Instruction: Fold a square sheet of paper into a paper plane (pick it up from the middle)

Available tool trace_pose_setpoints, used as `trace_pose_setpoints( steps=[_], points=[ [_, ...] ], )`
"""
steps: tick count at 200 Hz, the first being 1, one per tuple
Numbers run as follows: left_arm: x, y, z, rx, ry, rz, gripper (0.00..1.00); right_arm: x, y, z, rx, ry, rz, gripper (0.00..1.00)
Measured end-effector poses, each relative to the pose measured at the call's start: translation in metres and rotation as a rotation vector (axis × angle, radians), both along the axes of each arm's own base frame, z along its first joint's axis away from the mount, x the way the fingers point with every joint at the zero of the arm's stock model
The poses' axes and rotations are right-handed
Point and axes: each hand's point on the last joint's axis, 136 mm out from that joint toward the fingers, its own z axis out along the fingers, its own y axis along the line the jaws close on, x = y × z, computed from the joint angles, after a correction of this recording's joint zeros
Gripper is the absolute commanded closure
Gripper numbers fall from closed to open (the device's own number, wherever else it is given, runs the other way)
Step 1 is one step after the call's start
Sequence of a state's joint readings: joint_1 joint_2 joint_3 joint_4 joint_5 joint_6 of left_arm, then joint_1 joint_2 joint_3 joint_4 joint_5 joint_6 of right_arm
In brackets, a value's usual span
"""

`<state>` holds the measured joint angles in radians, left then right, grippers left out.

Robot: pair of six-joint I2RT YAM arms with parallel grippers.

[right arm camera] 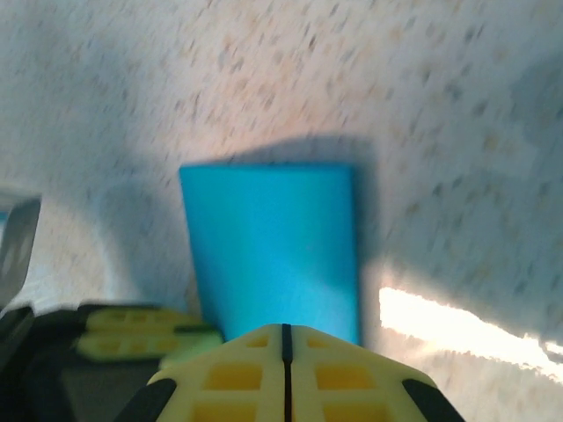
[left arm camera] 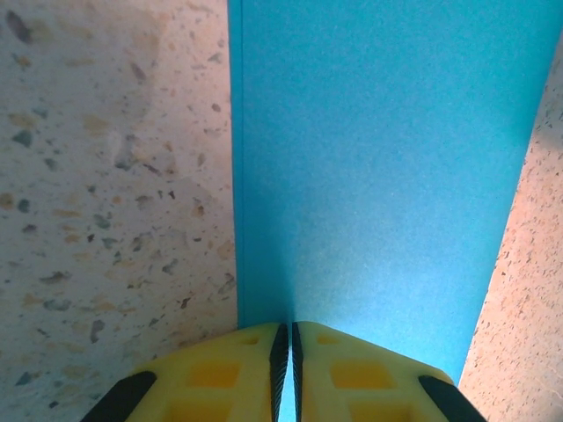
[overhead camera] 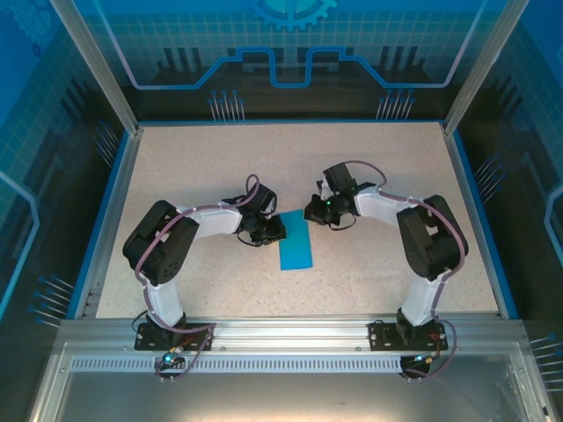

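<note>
At the frame's bottom the left gripper [left arm camera: 286,352] rests shut on the blue paper [left arm camera: 369,158], the right gripper [right arm camera: 286,347] is closed tight, and a hard tug could rip it.

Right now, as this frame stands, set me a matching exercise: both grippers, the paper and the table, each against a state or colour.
1. left gripper
2. right gripper
3. sheet of paper
4. table

A. speckled beige
B. shut, at the sheet's far end
C. teal-blue, folded into a narrow rectangle
D. shut on the sheet's left edge

Pairs: 1-D, 2-B, 3-C, 4-A.
</note>
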<state>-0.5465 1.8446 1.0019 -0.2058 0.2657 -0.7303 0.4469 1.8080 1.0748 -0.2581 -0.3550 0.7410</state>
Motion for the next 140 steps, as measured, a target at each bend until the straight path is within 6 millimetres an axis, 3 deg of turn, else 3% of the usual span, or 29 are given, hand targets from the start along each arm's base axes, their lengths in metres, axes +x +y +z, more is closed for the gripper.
trace_pose_setpoints(
  steps=[53,111,140],
  points=[
    [0.0,0.0,0.001,0.012,0.002,-0.001,0.87,-0.051,0.003,-0.027,-0.024,0.088,0.065,0.94],
    [-0.003,0.001,0.005,0.032,0.023,-0.008,0.8,-0.051,0.003,-0.038,-0.025,0.102,0.055,0.95],
    [0.0,-0.012,0.026,-0.042,0.005,-0.03,0.74,-0.05,0.003,-0.039,-0.008,0.098,0.052,0.95]
  ],
)
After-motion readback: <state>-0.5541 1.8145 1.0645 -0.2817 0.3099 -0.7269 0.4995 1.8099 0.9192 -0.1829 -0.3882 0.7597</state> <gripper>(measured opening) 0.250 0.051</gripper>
